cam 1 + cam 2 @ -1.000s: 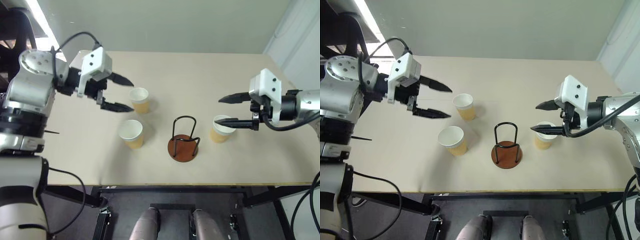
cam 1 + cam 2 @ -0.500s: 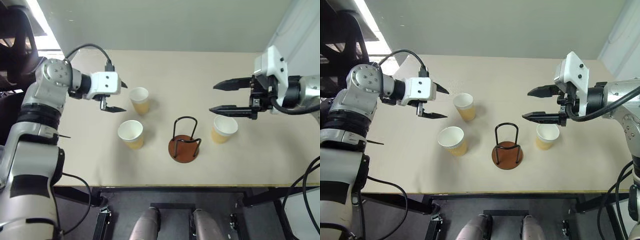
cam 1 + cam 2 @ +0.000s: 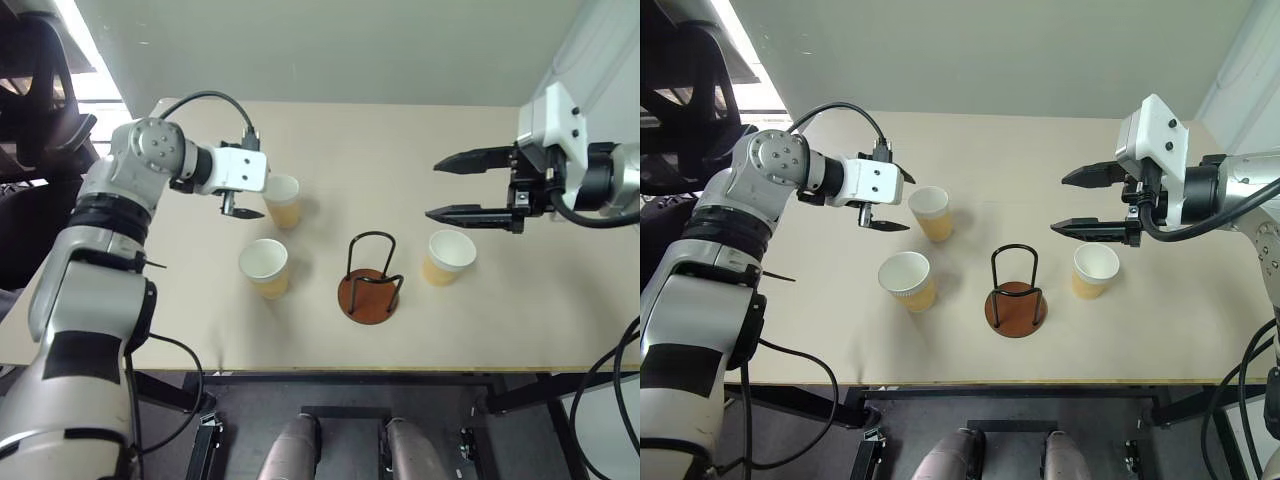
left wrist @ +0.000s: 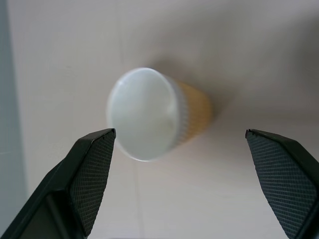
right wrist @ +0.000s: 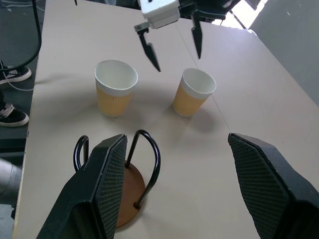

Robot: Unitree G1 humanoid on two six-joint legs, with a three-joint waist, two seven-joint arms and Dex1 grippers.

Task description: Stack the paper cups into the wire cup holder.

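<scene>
Cups [image 3: 282, 200] of tan-yellow tapered paper, three, upright on pale worktop [image 3: 420, 150] around black-wire, reddish-brown-based holder [image 3: 368, 280], none inside. Left gripper [image 3: 243, 195] wide-jawed beside farthest cup; right gripper [image 3: 462, 187] part-open, empty, above another.

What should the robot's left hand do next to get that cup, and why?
Probably ease the left gripper forward so its jaws pass either side of the far cup, then close. The jaws stand wide open, just short of that cup, with nothing held. The cup stands upright and apart from the others, and the wire cup holder is empty.
</scene>
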